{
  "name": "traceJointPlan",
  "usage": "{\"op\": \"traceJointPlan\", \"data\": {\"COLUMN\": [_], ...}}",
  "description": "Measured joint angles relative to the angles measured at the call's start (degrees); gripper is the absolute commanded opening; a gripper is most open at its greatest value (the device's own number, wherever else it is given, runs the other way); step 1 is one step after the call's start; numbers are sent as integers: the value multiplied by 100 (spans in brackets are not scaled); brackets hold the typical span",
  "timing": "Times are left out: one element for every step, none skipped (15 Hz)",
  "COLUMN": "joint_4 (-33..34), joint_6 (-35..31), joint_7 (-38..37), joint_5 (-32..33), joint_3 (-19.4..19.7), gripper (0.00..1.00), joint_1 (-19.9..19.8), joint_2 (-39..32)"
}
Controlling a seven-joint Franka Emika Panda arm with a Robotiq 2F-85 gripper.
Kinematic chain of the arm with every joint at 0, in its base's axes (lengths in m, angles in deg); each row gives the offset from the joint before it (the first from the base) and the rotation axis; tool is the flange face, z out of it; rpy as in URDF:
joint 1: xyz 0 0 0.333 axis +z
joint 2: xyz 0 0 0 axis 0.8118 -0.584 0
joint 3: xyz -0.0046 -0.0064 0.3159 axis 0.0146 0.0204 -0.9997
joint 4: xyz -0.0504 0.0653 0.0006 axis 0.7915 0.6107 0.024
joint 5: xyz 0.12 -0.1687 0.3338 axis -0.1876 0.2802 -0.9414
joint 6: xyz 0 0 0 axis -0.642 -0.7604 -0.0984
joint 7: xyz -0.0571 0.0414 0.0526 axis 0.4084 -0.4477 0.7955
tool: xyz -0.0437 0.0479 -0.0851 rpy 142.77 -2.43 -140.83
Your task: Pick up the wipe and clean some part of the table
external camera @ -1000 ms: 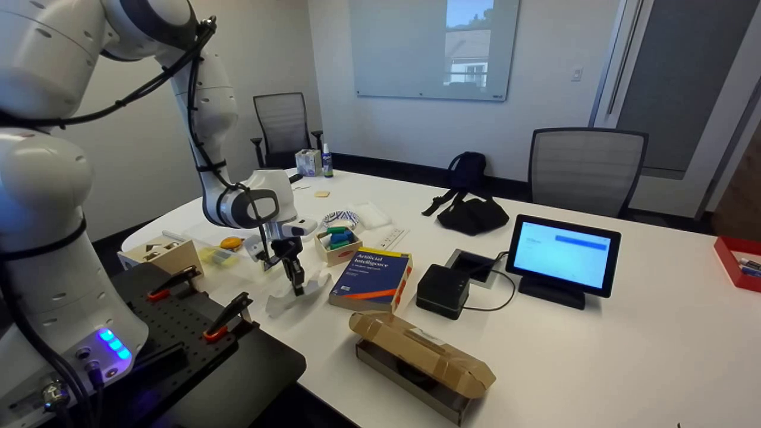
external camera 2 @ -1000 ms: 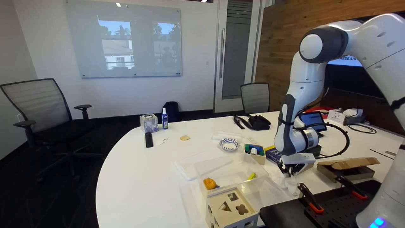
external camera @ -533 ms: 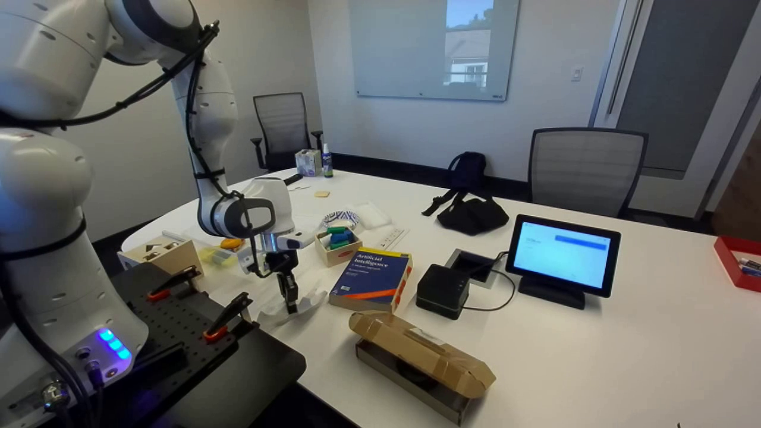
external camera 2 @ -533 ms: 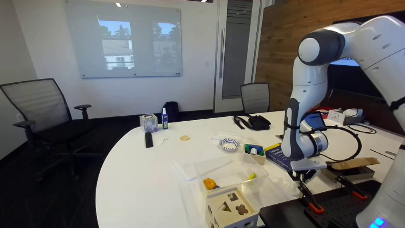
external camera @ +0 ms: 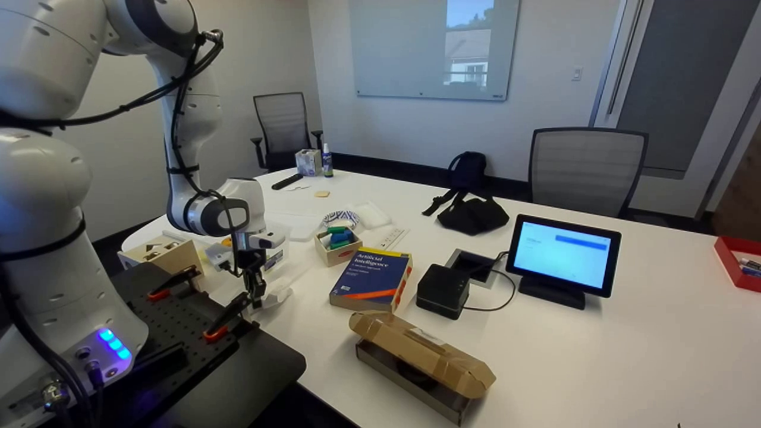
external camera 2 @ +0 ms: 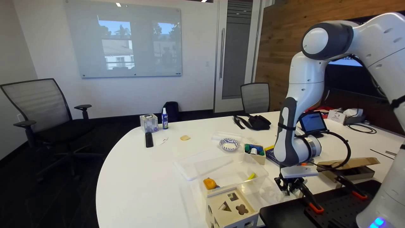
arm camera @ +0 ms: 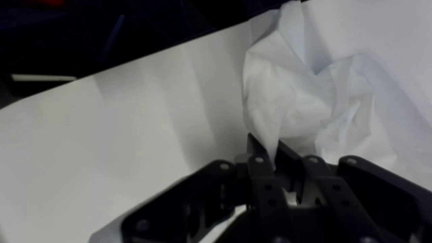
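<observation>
My gripper (arm camera: 264,139) is shut on a fold of the white, crumpled wipe (arm camera: 287,98), pinched between its black fingertips. The rest of the wipe spreads ahead and to the right, lying on or just above the white table (arm camera: 118,141). In an exterior view the gripper (external camera: 255,302) points down low over the table (external camera: 594,356), with the wipe (external camera: 278,297) bunched beside its tips. In an exterior view the gripper (external camera 2: 286,191) is partly behind a clamp, and pale folds of the wipe (external camera 2: 269,192) show beside it. Whether the whole wipe touches the table cannot be told.
A clamp (external camera: 229,318) on the black bench top (external camera: 261,359) stands close to the gripper. A clear plastic bin (external camera 2: 234,172) and a wooden shape box (external camera 2: 232,210) are nearby. A thick book (external camera: 371,276), a marker box (external camera: 337,252) and an open cardboard box (external camera: 422,356) lie farther along.
The gripper dragged the wipe toward the bench edge, then away from the book toward the plastic bin and the clamp. It stayed shut on the wipe.
</observation>
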Motion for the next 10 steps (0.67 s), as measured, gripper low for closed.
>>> {"op": "traceJointPlan", "data": {"joint_4": [27,61,97,128,154,166,167,165,162,159], "joint_6": [-13,-22,-34,-45,-46,-46,-46,-46,-46,-46], "joint_7": [-4,-6,-8,-8,-9,-9,-10,-10,-11,-11], "joint_5": [-7,-16,-27,-40,-54,-65,-76,-87,-105,-128], "joint_3": [-28,-15,29,107,205,326,461,602,744,875], "gripper": [2,2,2,2,2,2,2,2,2,2], "joint_1": [9,16,18,18,18,16,13,6,-9,-41], "joint_2": [0,-4,-12,-27,-47,-69,-93,-121,-155,-192]}}
